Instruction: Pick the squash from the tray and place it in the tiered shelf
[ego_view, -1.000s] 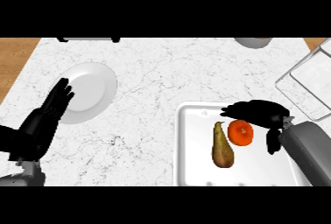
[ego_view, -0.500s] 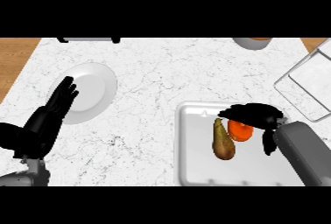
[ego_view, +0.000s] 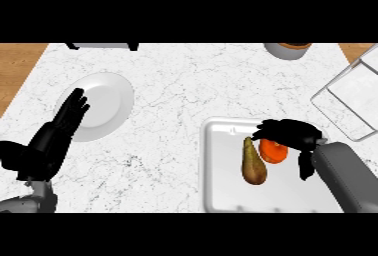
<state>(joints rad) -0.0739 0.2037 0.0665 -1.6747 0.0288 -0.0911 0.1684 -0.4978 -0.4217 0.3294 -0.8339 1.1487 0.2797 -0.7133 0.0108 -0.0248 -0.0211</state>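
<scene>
My hands (ego_view: 289, 132) black, forearms grey. Pear (ego_view: 253, 164) olive-brown, round squash (ego_view: 272, 151) orange. Tray (ego_view: 221, 170), plate (ego_view: 103, 105) white. Counter (ego_view: 192, 80) white, grey-veined marble.

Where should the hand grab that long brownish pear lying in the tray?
Probably around the pear's fat lower half, coming down from above. It lies flat in the white tray, narrow end pointing away, with the orange squash close on its right, where the right hand hovers.

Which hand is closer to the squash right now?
Right. The right hand is over the tray, just up and right of the squash. The left hand rests open far across the counter, by the plate.
</scene>
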